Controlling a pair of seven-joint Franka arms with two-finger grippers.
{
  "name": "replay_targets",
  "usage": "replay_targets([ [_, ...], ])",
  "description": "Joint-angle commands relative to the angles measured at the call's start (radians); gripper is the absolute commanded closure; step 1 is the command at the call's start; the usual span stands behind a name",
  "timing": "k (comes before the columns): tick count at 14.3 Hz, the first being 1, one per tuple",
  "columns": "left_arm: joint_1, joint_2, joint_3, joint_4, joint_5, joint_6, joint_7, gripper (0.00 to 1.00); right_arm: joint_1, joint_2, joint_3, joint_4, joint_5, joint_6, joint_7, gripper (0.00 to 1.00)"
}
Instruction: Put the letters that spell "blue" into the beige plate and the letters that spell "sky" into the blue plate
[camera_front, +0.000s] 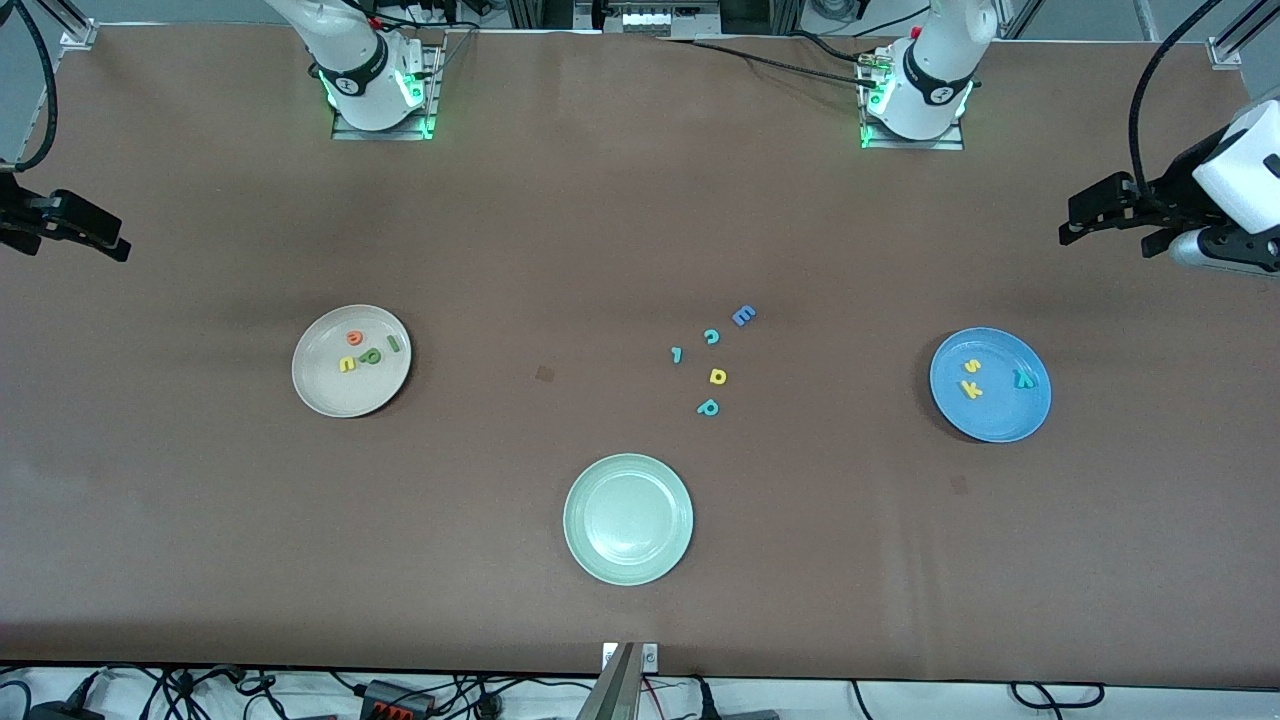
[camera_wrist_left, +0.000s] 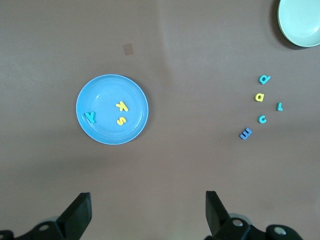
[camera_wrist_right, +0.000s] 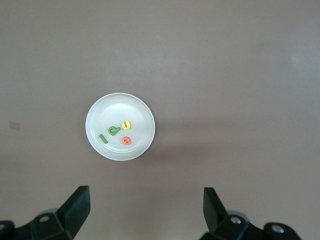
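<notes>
On the beige plate (camera_front: 345, 395), toward the right arm's end, lie the orange "e" (camera_front: 353, 339), olive "l" (camera_front: 393, 344), green "b" (camera_front: 372, 355) and yellow "u" (camera_front: 346, 365). The blue plate (camera_front: 995, 420), toward the left arm's end, holds the yellow "s" (camera_front: 970, 367), yellow "k" (camera_front: 970, 389) and teal "y" (camera_front: 1023, 378). My left gripper (camera_wrist_left: 148, 205) hangs open and empty high above the table beside the blue plate (camera_wrist_left: 112, 135). My right gripper (camera_wrist_right: 146, 200) is open and empty too, high beside the beige plate (camera_wrist_right: 107, 107).
A pale green plate (camera_front: 628, 565) lies near the front edge, mid-table. Several loose letters sit between the plates: a blue blocky one (camera_front: 743, 316), teal "c" (camera_front: 711, 336), a small teal piece (camera_front: 677, 354), a yellow "a"-like one (camera_front: 717, 376) and teal "p" (camera_front: 708, 407).
</notes>
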Motion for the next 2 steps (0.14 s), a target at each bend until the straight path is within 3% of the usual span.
replay_targets([
  [1,0.002,-0.003,-0.001,-0.004,-0.032,0.008,0.023,0.0,-0.009,-0.025,0.006,-0.024,0.007,-0.005,-0.02,0.0],
  [2,0.004,-0.004,-0.001,-0.004,-0.032,0.006,0.023,0.0,-0.009,-0.025,0.006,-0.024,0.007,-0.005,-0.02,0.0],
])
